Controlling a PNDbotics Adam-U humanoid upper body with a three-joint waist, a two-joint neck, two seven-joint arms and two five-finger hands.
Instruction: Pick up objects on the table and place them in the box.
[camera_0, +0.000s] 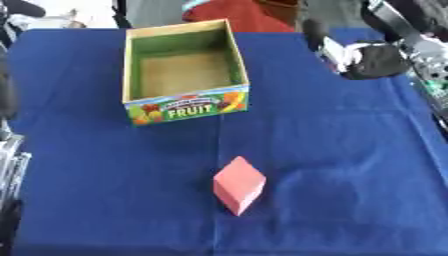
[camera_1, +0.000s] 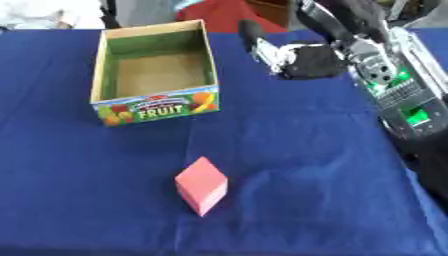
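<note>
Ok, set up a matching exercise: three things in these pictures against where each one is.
Things:
1. box
2. pink block
3. right hand

Places:
A. raised at the far right, to the right of the box
B. near middle of the blue cloth
C. far side, left of centre, open top, nothing visible inside

Pairs: 1-C, 2-B, 3-A
</note>
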